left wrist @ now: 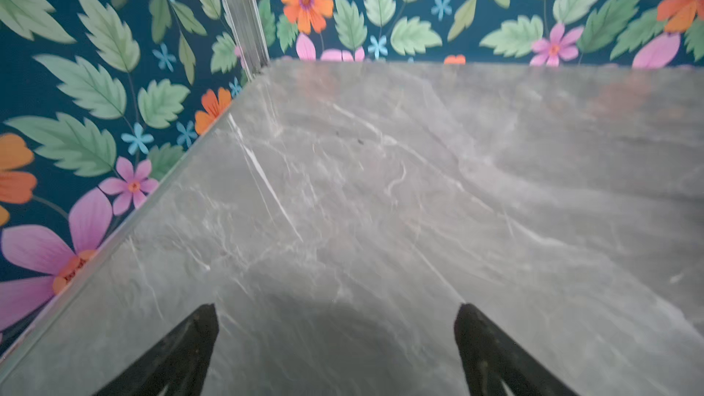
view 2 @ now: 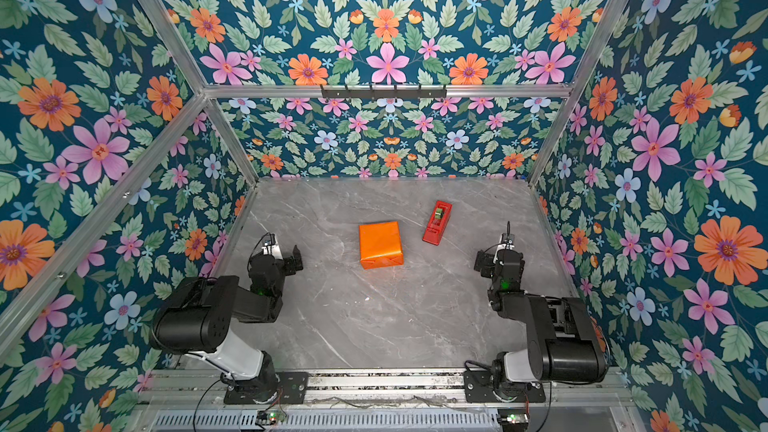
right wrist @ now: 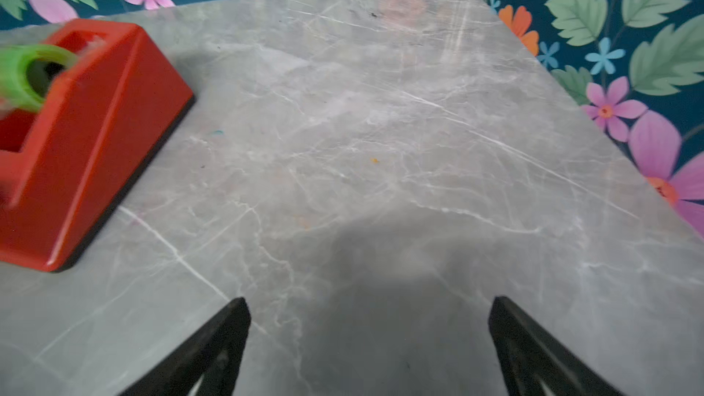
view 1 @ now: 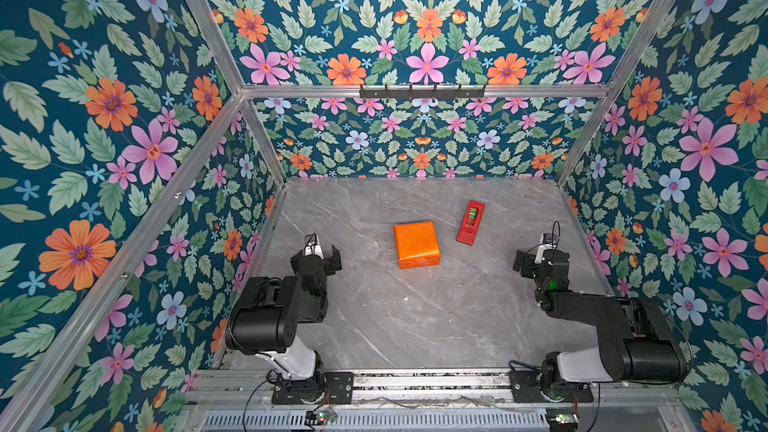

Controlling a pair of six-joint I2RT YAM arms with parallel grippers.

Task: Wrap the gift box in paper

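Note:
The orange paper (view 1: 417,244) (view 2: 380,244) lies mid-table, folded tight into a squarish parcel with taped flaps on its near side. The gift box is hidden inside it. My left gripper (view 1: 319,254) (view 2: 287,258) hangs open to the parcel's left, well apart from it. In the left wrist view its jaws (left wrist: 337,310) stand wide over bare table. My right gripper (view 1: 528,258) (view 2: 489,261) is open at the parcel's right, also apart from it. In the right wrist view the right gripper (right wrist: 367,304) holds nothing. Neither wrist view shows the parcel.
A red tape dispenser (view 1: 471,222) (view 2: 437,222) (right wrist: 76,139) with a green roll sits behind and to the right of the parcel. Floral walls with aluminium posts close in the grey marble table (view 1: 415,317) on three sides. Both arm bases stand on the front rail.

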